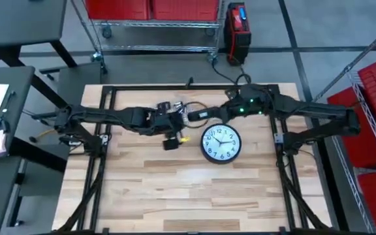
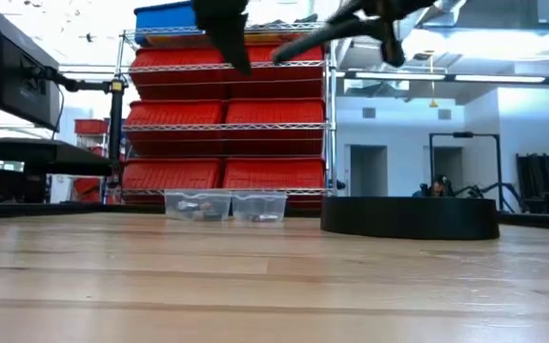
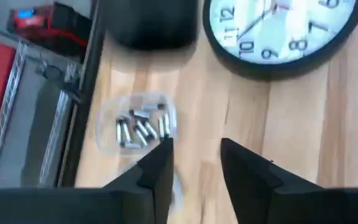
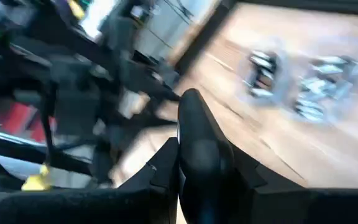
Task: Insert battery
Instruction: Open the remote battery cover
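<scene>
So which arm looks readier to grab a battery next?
Probably the left. Its hand is open and hangs over the table, with the tub of batteries just ahead of its fingers. The right hand is holding a black tube and sits by the top of the clock.

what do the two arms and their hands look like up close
Both arms are dark, nearly black, built from jointed tubular links. The left arm carries a small yellow tag and loose cables near its wrist; the right arm shows a green light near its wrist. The left hand has two flat, black, wedge-shaped fingers.
</scene>
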Robot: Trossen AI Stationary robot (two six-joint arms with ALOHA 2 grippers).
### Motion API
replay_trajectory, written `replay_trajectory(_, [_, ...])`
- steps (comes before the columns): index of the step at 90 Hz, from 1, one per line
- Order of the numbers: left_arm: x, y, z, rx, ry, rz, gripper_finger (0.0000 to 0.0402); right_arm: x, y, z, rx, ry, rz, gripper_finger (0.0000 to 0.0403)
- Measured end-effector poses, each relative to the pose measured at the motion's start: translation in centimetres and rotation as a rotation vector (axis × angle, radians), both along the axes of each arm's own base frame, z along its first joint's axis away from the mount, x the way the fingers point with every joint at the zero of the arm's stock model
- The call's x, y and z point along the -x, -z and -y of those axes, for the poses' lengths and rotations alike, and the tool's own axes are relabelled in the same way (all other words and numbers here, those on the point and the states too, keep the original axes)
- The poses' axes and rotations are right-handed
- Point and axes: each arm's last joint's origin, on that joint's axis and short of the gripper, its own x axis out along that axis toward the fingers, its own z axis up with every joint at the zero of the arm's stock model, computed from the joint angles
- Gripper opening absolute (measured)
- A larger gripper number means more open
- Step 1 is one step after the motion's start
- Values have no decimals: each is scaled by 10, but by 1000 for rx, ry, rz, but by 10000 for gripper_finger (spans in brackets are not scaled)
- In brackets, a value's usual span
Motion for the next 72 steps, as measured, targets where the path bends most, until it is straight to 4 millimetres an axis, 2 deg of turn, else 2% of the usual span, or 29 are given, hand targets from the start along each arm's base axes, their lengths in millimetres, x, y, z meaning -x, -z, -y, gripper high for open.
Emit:
replay_trajectory(22, [-7, -13, 1, 5, 9, 105, 59, 6, -3, 1, 1, 10, 2, 62])
replay_trajectory(40, [-8, -49, 1, 19, 3, 245, 70, 5, -4, -1, 1, -3, 13, 62])
replay_trajectory(57, [-8, -80, 3, 71, 65, 365, 123, 4, -6, -1, 6, -4, 34, 62])
replay_trajectory(72, [-12, -81, 5, 89, 118, 359, 196, 2, -11, -2, 17, -8, 85, 62])
